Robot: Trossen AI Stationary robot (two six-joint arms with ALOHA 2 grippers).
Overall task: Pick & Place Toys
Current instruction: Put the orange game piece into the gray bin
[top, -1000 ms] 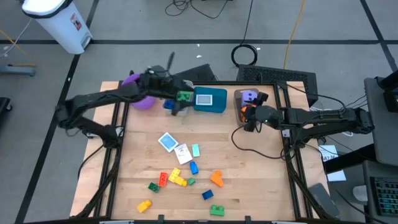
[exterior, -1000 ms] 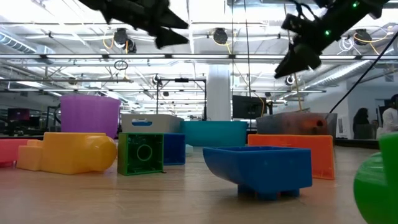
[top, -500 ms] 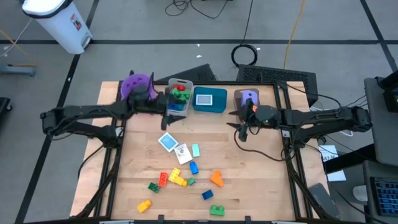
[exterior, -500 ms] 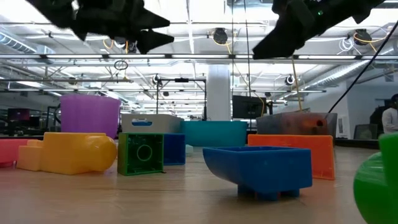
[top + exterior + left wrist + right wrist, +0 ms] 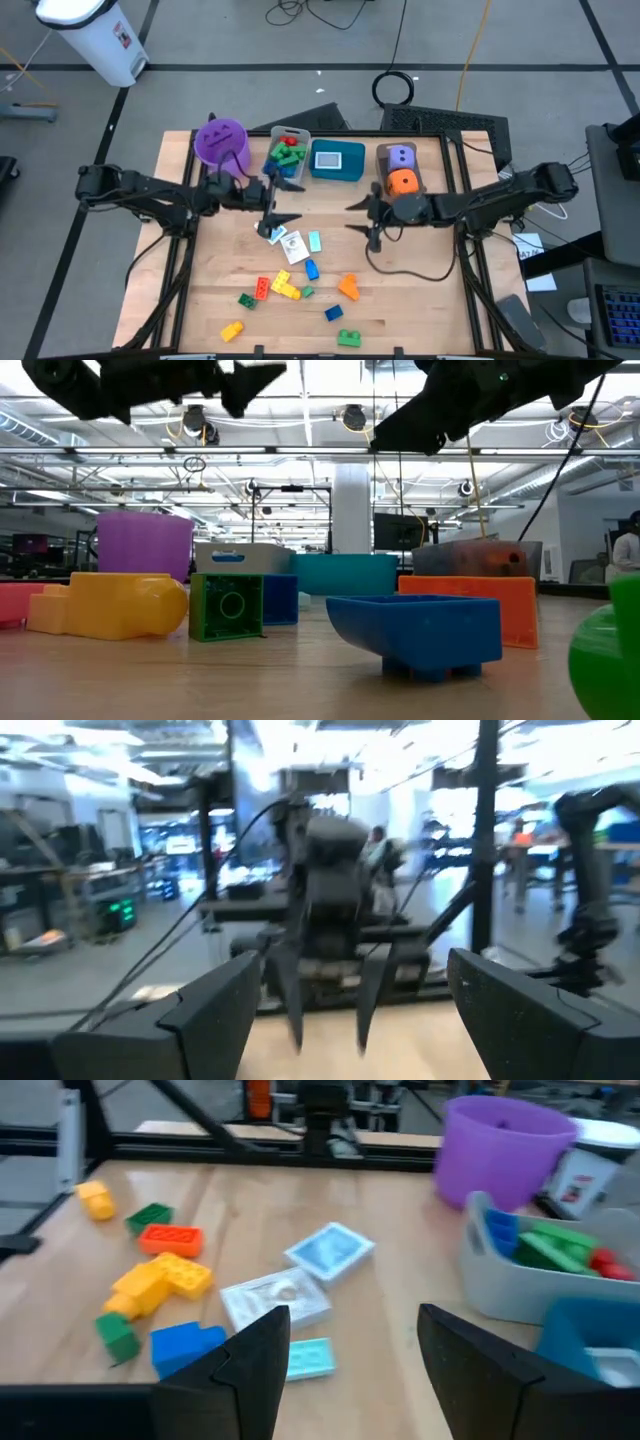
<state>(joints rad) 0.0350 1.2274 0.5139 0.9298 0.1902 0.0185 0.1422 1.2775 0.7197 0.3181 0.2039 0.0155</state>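
High view: left jaws [image 5: 281,205] now pulled back from grey bin [image 5: 287,160], wide and empty, over blue card [image 5: 268,229]. Right jaws [image 5: 366,213] part open, empty, moved off dice [image 5: 402,181]. Bricks [image 5: 285,289] waiting, near desk [image 5: 420,290] edge. More picking ahead.

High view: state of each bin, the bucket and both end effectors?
Purple bucket: upright, contents cannot tell.
Grey bin: upright, holds red, green and blue bricks.
Teal bin: upright, holds a white card.
Brown bin: holds the purple die and orange die.
Left end effector: open, empty, above the cards.
Right end effector: open, empty, above the table.
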